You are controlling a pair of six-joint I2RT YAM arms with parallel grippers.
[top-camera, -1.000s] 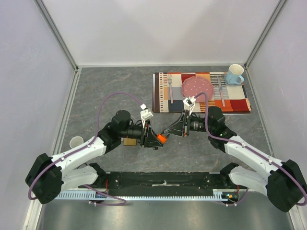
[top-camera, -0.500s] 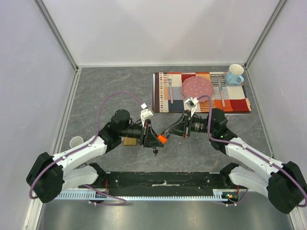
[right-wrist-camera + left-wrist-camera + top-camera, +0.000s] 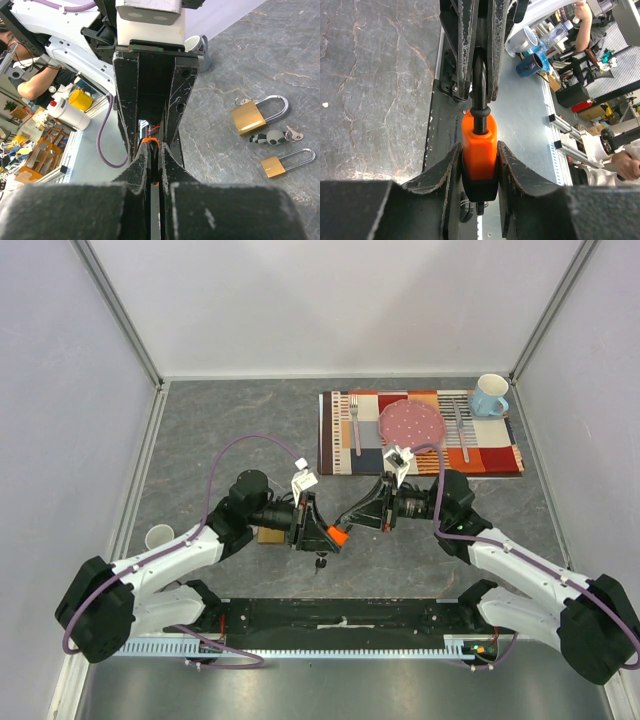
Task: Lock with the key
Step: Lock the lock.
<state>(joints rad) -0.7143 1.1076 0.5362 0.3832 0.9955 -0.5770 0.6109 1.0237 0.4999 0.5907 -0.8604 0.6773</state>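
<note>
Now orange padlock (image 3: 480,135) in left hand (image 3: 480,152) and right hand (image 3: 151,150).

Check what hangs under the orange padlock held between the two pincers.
What looks like a small dark key ring dangles below the orange padlock; the left pincer covers its keyhole end.

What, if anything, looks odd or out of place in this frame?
Nothing is spilled or broken. One oddity: both grippers are on the orange padlock, the left gripper clamping its body and the right gripper pinching its shackle, so neither holds a key.
</note>
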